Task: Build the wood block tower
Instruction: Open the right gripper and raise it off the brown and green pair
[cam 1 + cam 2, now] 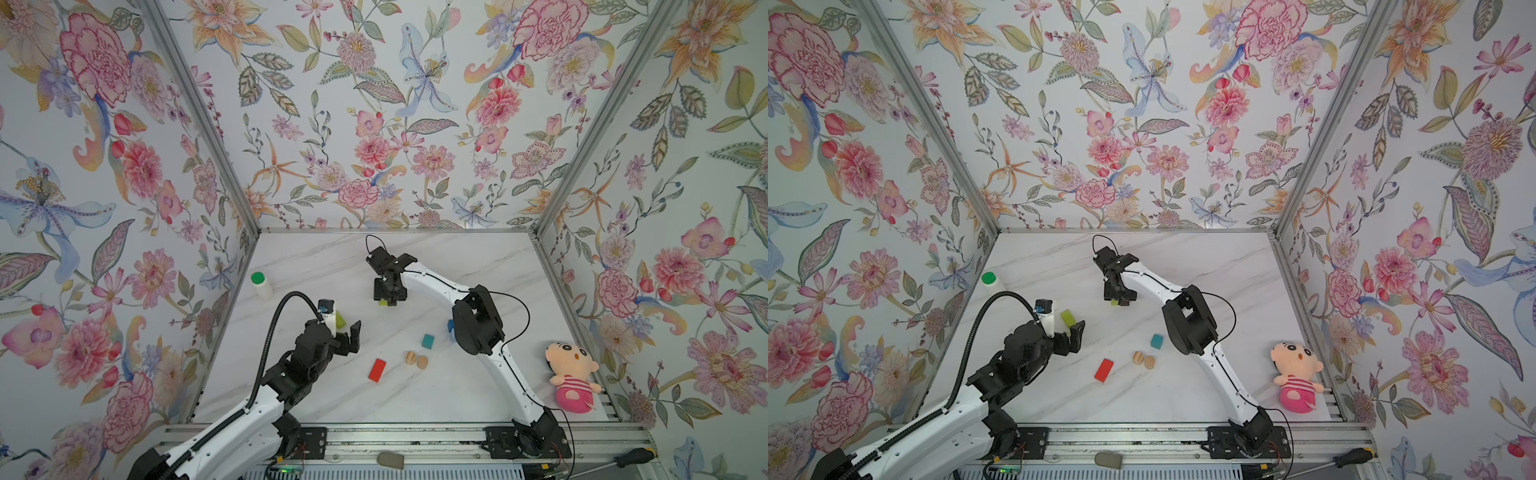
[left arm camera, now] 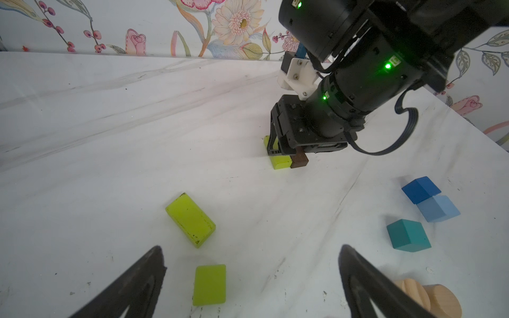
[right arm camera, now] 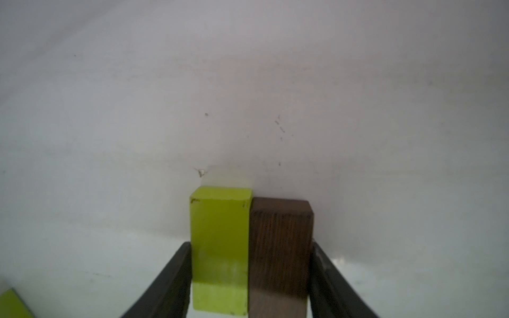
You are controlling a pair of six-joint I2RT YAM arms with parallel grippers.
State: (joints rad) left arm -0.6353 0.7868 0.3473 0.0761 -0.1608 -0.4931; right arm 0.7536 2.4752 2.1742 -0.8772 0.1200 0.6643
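Observation:
My right gripper [image 3: 251, 247] is shut on two wood blocks lying side by side on the marble table: a yellow-green block [image 3: 220, 234] and a dark brown block [image 3: 281, 242]. Both top views show this pair under the right gripper [image 1: 390, 301] [image 1: 1120, 301]. My left gripper [image 2: 251, 247] hangs open over two loose yellow-green blocks [image 2: 190, 219] [image 2: 210, 285]. The left wrist view also shows two blue blocks [image 2: 420, 189] [image 2: 438, 208], a teal block [image 2: 407, 235] and two tan rounded pieces [image 2: 413, 291]. A red block [image 1: 377, 370] lies toward the front. No tower is in view.
A white green-capped bottle [image 1: 262, 284] stands at the left wall. A pink plush doll [image 1: 571, 378] lies at the front right corner. The right arm's elbow [image 1: 476, 320] hangs over the blue blocks. Floral walls close in three sides.

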